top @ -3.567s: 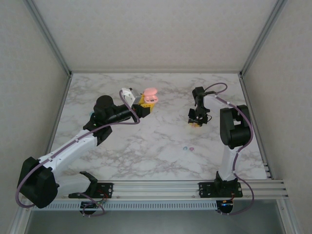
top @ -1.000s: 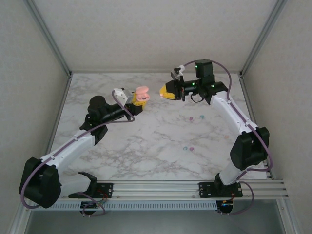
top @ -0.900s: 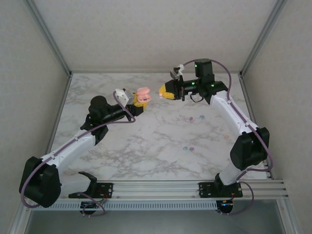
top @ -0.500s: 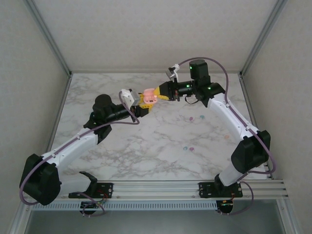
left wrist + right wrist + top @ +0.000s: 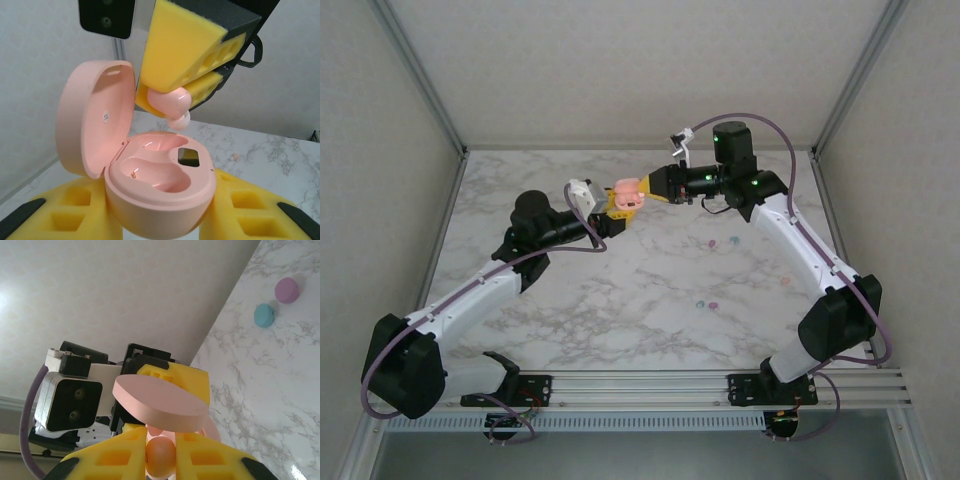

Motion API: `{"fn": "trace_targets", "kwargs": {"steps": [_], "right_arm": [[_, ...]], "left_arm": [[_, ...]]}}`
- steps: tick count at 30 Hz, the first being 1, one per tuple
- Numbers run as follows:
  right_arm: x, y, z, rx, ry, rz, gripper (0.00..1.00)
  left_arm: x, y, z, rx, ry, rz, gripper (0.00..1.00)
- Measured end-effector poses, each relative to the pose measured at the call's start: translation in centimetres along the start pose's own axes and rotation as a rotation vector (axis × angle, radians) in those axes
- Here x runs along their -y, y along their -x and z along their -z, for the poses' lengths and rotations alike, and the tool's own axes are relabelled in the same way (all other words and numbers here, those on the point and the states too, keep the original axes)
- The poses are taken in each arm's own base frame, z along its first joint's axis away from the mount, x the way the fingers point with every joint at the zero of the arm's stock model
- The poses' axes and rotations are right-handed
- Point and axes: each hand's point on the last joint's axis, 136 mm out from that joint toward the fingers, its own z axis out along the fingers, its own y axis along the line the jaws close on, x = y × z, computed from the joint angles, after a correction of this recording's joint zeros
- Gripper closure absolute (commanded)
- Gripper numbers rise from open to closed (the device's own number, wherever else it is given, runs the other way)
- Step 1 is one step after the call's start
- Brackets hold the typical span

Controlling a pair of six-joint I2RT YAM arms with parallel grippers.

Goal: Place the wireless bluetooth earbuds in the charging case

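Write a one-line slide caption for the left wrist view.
Right gripper holds a pink earbud above the open pink case.

No legible text, brand or number anywhere. Tiny grey printed mark (image 5: 106,116) on inner face of lid (image 5: 90,90) of pink charging case (image 5: 160,205), too small to read. Dark square window (image 5: 188,157) on case base, blank.

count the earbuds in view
1. One pink bud is pinched in the right gripper over the open case. Five ear tips lie on the table: two mid-right, a teal one and a purple one nearer the front, a pale one far right. More may be hidden.
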Motion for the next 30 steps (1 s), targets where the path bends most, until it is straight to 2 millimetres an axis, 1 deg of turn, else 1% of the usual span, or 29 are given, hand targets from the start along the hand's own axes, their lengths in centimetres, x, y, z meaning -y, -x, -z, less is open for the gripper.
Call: {"fn": "trace_targets", "kwargs": {"steps": [5, 15, 22, 30], "right_arm": [[0.0, -0.2, -0.1, -0.006, -0.001, 0.0, 0.82], [0.1, -0.3, -0.2, -0.007, -0.007, 0.003, 0.81], [0.9, -0.7, -0.3, -0.012, -0.042, 0.006, 0.8], [1.2, -0.7, -0.4, -0.006, -0.063, 0.019, 0.81]], "left_arm": [[0.1, 0.3, -0.1, 0.001, -0.004, 0.004, 0.78], [0.1, -0.3, -0.4, -0.014, -0.01, 0.027, 0.78], [0.2, -0.4, -0.4, -0.016, -0.017, 0.043, 0.78], [0.3, -0.5, -0.4, -0.02, -0.024, 0.066, 0.78]]}}
